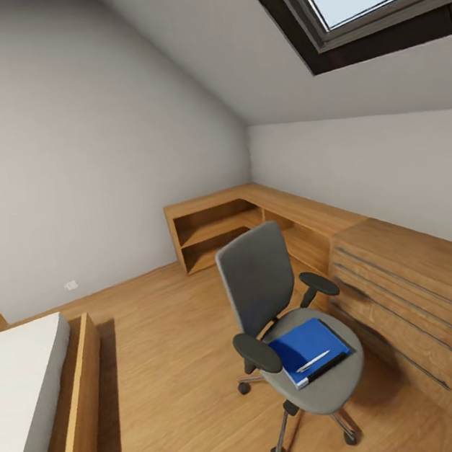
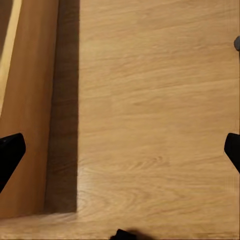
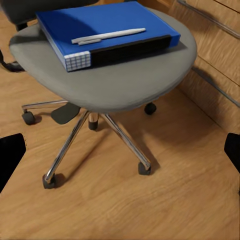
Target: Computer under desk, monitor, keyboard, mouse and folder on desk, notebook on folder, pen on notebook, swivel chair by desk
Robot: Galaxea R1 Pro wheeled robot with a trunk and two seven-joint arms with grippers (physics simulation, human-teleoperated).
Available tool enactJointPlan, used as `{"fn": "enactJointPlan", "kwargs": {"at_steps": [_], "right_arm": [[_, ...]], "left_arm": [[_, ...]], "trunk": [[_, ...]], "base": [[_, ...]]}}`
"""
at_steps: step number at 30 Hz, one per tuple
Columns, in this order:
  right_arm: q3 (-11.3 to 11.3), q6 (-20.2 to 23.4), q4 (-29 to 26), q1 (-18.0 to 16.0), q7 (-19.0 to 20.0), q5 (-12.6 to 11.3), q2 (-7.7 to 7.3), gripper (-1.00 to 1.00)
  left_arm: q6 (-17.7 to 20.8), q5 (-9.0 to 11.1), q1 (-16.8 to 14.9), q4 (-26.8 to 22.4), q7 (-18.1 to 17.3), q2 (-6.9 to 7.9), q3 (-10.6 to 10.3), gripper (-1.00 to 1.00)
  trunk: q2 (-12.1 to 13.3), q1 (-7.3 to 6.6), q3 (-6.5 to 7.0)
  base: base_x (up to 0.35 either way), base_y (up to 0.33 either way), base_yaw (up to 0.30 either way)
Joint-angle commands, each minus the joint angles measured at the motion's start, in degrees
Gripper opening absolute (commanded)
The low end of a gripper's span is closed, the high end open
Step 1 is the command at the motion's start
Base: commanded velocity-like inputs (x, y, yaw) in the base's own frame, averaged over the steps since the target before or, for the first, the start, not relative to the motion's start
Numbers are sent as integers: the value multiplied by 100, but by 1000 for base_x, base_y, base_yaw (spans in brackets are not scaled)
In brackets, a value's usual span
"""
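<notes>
The swivel chair (image 1: 260, 279) stands on the wooden floor, with grey seat (image 3: 125, 80) and back, black armrests and a chrome star base. The bright blue folder (image 1: 303, 345) (image 3: 100, 20) lies flat on the seat. The white pen (image 1: 313, 362) (image 3: 107, 36) rests on top of the folder. My right gripper (image 3: 120, 155) is open, high over the floor in front of the chair base. My left gripper (image 2: 121, 152) is open above bare floor beside the bed frame. The desk, monitor, keyboard, mouse, computer and notebook are out of view.
A light wooden drawer chest (image 1: 413, 298) stands close to the chair's right, joined to a low corner shelf unit (image 1: 212, 232) along the back wall. A bed with a wooden frame (image 1: 75, 425) (image 2: 25, 100) is at the left. Open floor lies between bed and chair.
</notes>
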Motion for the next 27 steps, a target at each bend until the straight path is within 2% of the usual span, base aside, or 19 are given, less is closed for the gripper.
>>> {"fn": "enactJointPlan", "kwargs": {"at_steps": [1,5,10,11,16,27], "right_arm": [[48,-1,1,-4,-58,9,1,100],[45,-1,3,-5,-53,13,1,100],[39,1,-3,-5,-53,16,-9,100],[38,4,-4,-5,-54,15,-15,100],[37,-1,-4,-3,-57,15,-11,100],[29,10,-4,-4,-59,8,-11,100]], "left_arm": [[80,23,-4,-24,47,3,-48,100],[642,23,-4,-214,44,16,-47,100],[810,23,-4,-424,44,31,27,100],[838,20,-4,-596,42,25,455,100],[849,8,-4,-836,45,7,881,100],[897,6,-4,-886,-8,19,965,100]], "trunk": [[-46,23,-29],[-206,111,-108],[-407,221,-200],[-447,243,-218],[-648,352,-308],[-1089,594,-505]], "base": [[0,0,173],[0,0,73],[0,0,16],[0,0,2],[0,0,0],[0,0,0]]}}
